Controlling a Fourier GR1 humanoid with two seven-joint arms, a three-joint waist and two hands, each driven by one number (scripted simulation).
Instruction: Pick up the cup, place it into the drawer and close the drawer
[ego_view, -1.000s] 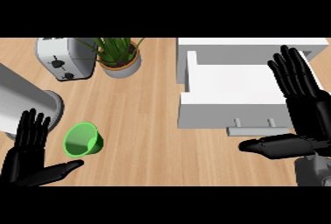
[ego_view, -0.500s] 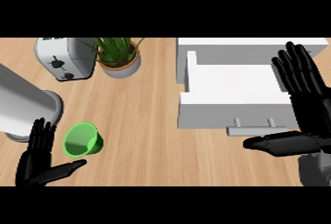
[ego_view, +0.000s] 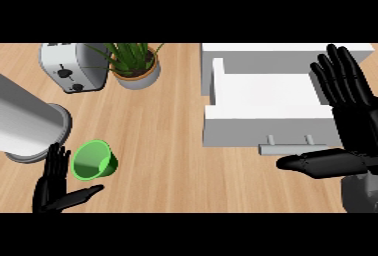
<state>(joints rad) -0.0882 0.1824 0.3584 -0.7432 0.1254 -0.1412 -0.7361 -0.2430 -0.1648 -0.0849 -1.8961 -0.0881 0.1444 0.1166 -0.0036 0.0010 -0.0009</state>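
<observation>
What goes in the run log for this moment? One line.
cup: on counter, ungrasped | left hand: open beside cup | right hand: open by drawer | drawer: open

A light wooden counter (ego_view: 162, 130) fills the frame. On it: a silver toaster (ego_view: 70, 67) at the upper left, a potted plant (ego_view: 134, 62) just right of it, a large grey cylinder (ego_view: 29, 125) at the left edge, a green cup (ego_view: 94, 160) on its side at lower left, and a white open drawer (ego_view: 269, 107) at upper right
</observation>
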